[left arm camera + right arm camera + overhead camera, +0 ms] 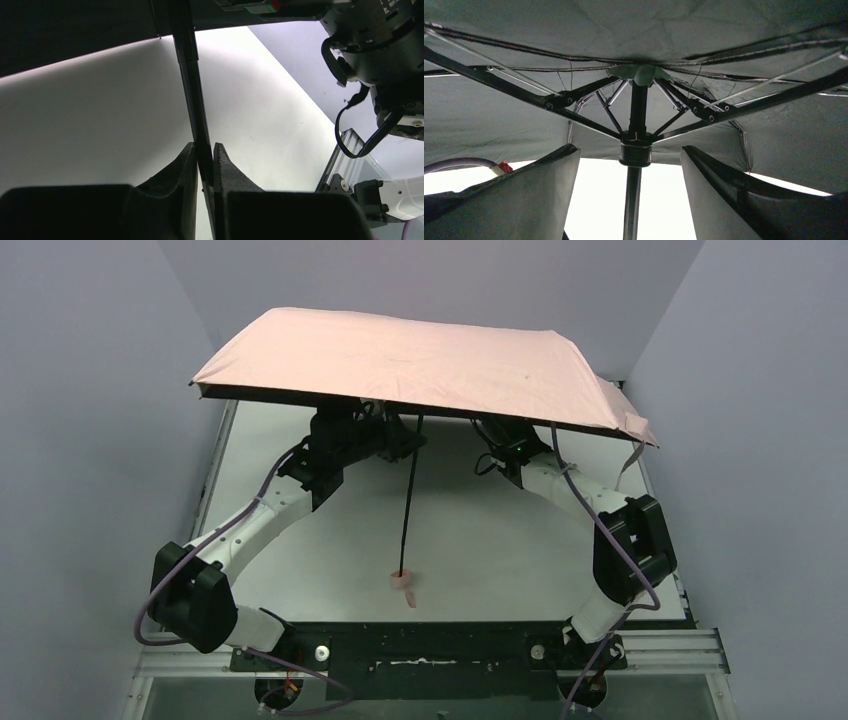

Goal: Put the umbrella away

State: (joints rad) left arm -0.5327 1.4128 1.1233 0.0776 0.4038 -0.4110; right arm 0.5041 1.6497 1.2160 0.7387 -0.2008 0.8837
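No text can be read. A scrap of white lettering [389, 4] sits on the right arm's black motor housing [385, 35], cropped and illegible.

Inspected: white flat matte tabletop [480, 530], rectangular and level. Plain pale lavender-grey panels enclose it on three sides: left wall [90, 440], back wall [430, 280] and right wall [760, 490], each meeting the tabletop's edge. Silver ribbed aluminium rails [680, 648] lie at the near right corner, just beside the tabletop. A black flat plate [420, 650] spans the near edge. Nearer than the plate lies a greyish panel [450, 702], possibly translucent; the view is too poor to confirm this.
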